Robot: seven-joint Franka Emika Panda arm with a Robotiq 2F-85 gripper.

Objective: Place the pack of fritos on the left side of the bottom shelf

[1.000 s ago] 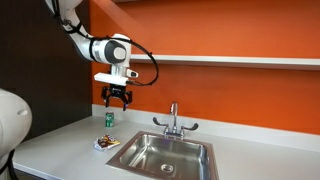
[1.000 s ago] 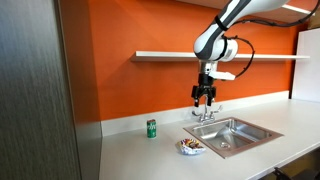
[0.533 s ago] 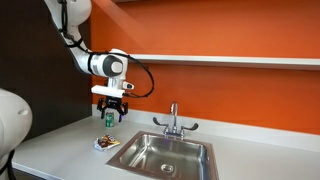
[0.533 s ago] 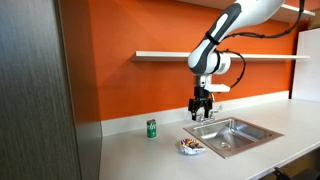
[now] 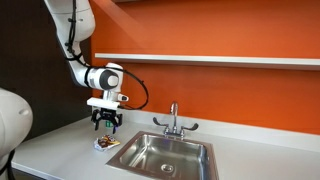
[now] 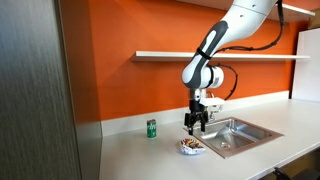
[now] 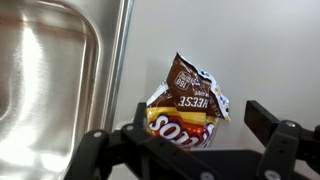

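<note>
The arm reaches down over the pale countertop (image 5: 55,150) just beside the steel sink (image 5: 165,155), on the sink's left side. Its gripper (image 5: 106,122) hangs a little above the pack of fritos (image 5: 106,143), pointing straight down, with a clear gap between the fingertips and the packet in both exterior views.

The pack of fritos lies flat on the counter, close against the sink's outer edge and not in the basin (image 6: 191,147). In the wrist view the crinkled packet (image 7: 185,105) shows brown, yellow and red print. It sits on the counter next to the sink's rim (image 7: 120,60), nearly centred under the gripper (image 7: 175,128).

The fingers (image 7: 268,120) are spread wide, one on each side of the packet and well clear of it. They grip nothing.

A small green can (image 6: 152,128) stands upright on the counter near the orange wall, further from the sink than the packet is and apart from it.

The bottom shelf (image 6: 165,55), a long white board, runs along the wall well above the sink (image 6: 235,135) and faucet. What can be seen of its top is bare, and the gripper is far below it (image 5: 230,60).
</note>
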